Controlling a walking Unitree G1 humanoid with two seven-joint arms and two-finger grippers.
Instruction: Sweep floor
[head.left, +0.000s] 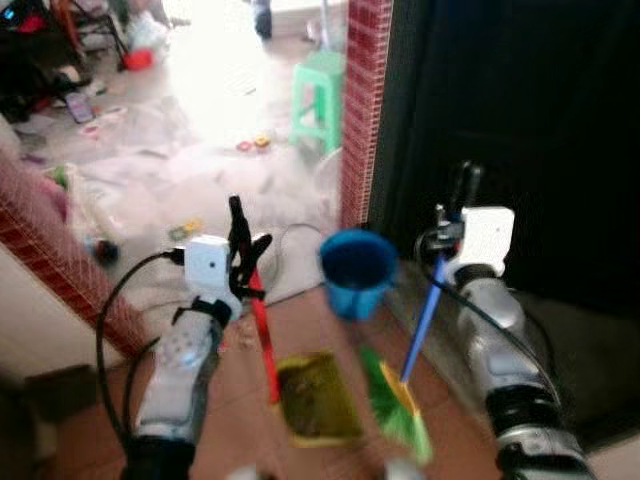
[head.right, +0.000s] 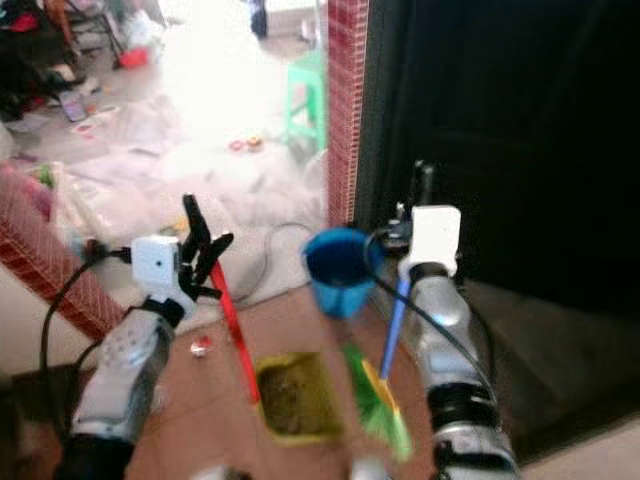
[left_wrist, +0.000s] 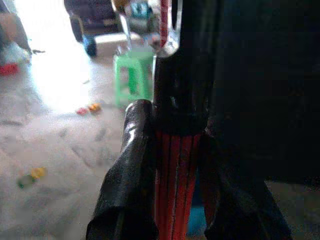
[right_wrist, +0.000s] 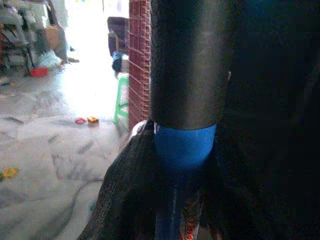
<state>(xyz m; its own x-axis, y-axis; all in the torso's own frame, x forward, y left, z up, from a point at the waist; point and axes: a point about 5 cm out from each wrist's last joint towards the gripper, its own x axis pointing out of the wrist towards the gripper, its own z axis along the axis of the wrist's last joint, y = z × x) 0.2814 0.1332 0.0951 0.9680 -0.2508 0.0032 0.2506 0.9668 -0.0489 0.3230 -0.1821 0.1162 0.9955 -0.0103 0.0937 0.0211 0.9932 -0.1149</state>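
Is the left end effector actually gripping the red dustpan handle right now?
Touching. In the left wrist view the left end effector has both black fingers pressed against the red dustpan handle, no gap.

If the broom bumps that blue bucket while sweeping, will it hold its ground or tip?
The blue bucket looks like thin plastic, with nothing visible inside, so it is probably light and would likely slide. It is taller than wide, so a high knock from the broom in the right gripper might tip it.

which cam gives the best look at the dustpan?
Right eye view: the yellow dustpan shows whole, low on the floor, with its red handle held by the left end effector. Left eye view shows it similarly but blurrier. Left wrist view gives just the red handle gripped between the fingers.
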